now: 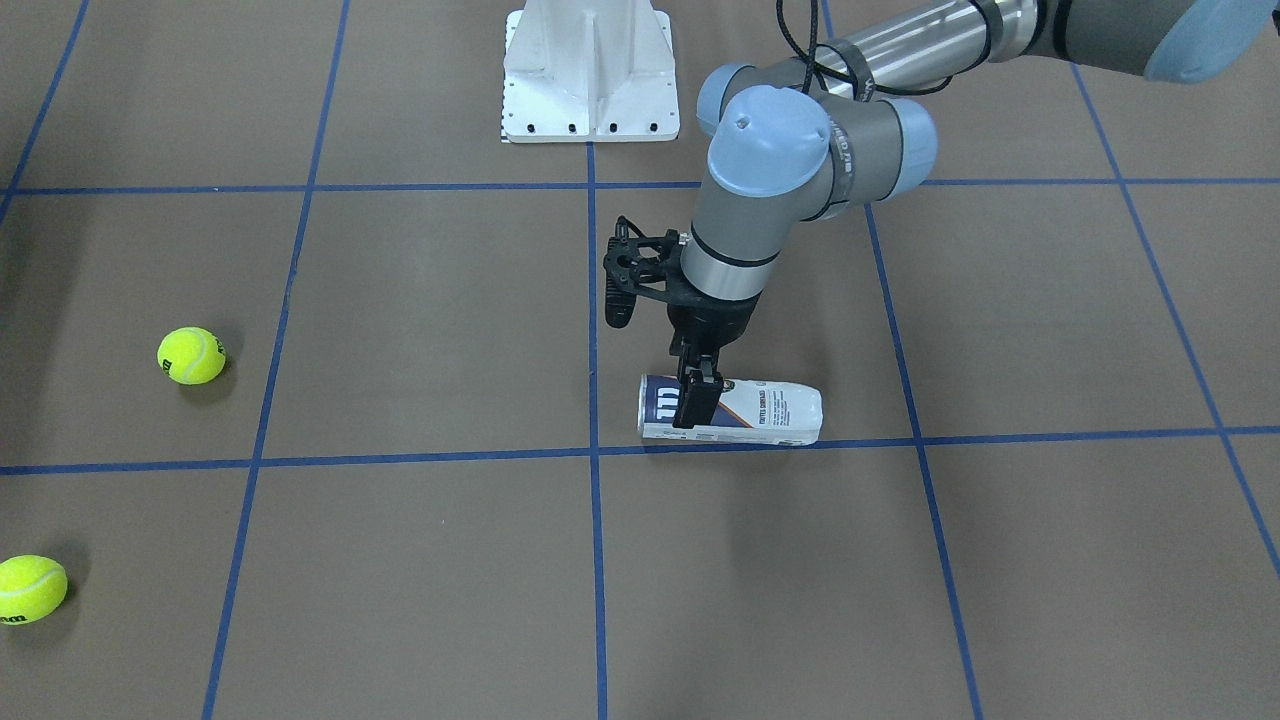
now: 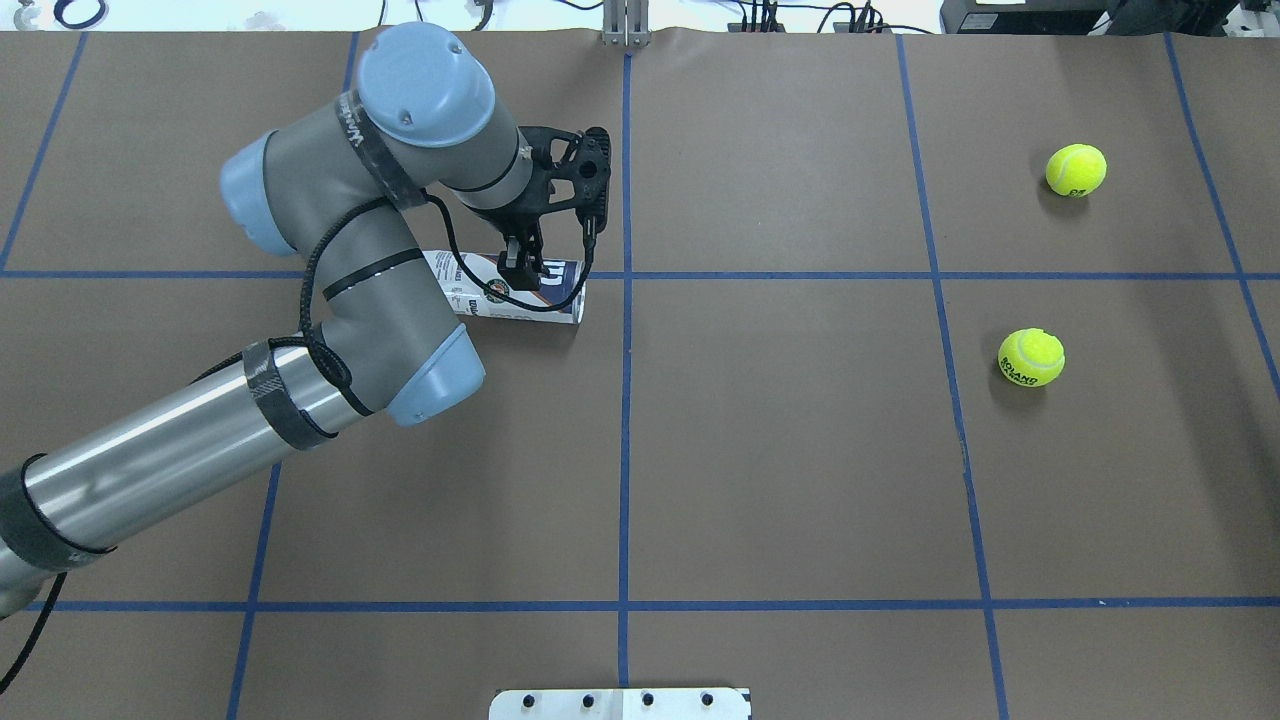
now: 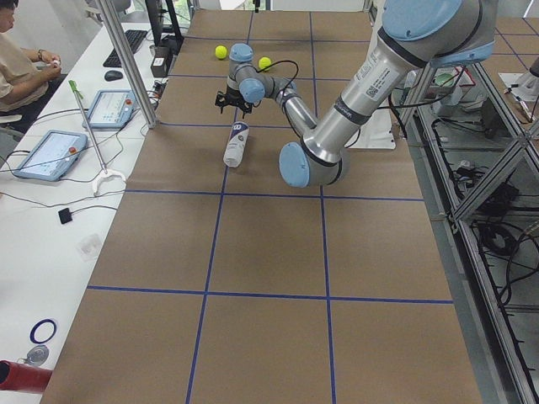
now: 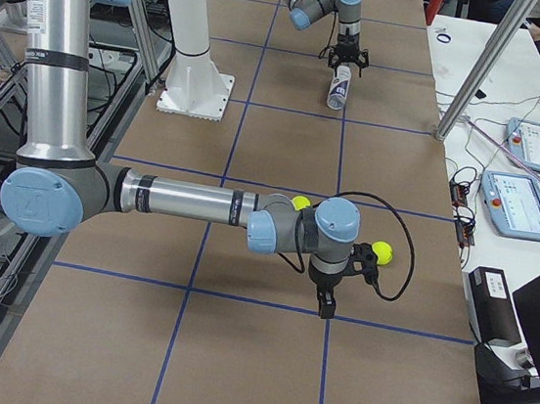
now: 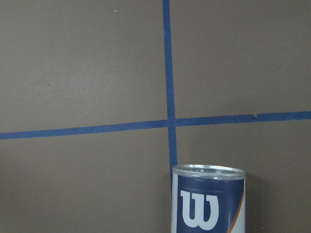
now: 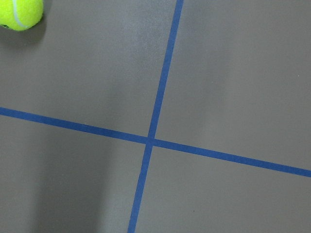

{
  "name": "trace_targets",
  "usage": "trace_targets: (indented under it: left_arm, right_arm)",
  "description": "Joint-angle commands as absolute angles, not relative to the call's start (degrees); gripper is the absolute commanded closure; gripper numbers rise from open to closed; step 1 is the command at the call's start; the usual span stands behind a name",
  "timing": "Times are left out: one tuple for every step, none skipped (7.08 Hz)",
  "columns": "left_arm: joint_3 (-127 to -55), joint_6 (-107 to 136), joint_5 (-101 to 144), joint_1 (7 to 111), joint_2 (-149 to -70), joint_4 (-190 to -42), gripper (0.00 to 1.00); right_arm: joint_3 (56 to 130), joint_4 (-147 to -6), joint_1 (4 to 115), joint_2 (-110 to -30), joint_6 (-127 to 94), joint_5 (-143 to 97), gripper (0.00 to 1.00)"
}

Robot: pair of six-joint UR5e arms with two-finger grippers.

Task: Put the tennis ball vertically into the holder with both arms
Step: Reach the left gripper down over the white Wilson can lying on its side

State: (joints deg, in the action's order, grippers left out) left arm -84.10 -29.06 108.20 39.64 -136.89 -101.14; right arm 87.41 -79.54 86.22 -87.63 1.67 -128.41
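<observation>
One holder (image 1: 770, 410), two tennis balls (image 2: 1076, 169) (image 2: 1031, 357) right of it, on the worktop (image 1: 450, 560). Left end effector (image 1: 697, 412): open; right end effector (image 4: 324, 307): opening cannot be told.

W-label holder (image 1: 770, 410) lies on side nr tape line (image 1: 1000, 437); tennis ball (image 1: 191, 355) & 2nd ball (image 1: 30, 588) well apart.

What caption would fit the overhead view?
Left gripper is above the holder lying on its side; two tennis balls sit far off.

Bare table (image 2: 780, 450) between lying holder (image 1: 770, 410) and two tennis balls (image 2: 1031, 357), left hand (image 1: 697, 400) over holder, white pedestal (image 1: 590, 75) well apart
</observation>
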Motion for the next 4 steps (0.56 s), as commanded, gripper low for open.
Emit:
trace_targets:
  left_arm:
    - [-82.53,-29.18,105.66,37.97,-137.46,-101.07,0.01]
    - [-81.66,-28.74,104.69,36.49,-137.72,-101.16,0.01]
    - [-80.78,-28.57,104.68,36.30,-138.07,-101.25,0.01]
    - [-80.16,-26.91,104.68,35.78,-138.16,-101.51,0.02]
  right_arm:
    - [87.36,-79.54,86.22,-87.71,1.67,-128.41,0.01]
    - [87.45,-79.54,86.22,-87.71,1.67,-128.50,0.01]
    - [87.45,-79.54,86.22,-87.80,1.67,-128.50,0.01]
    - [87.45,-79.54,86.22,-87.89,1.67,-128.50,0.01]
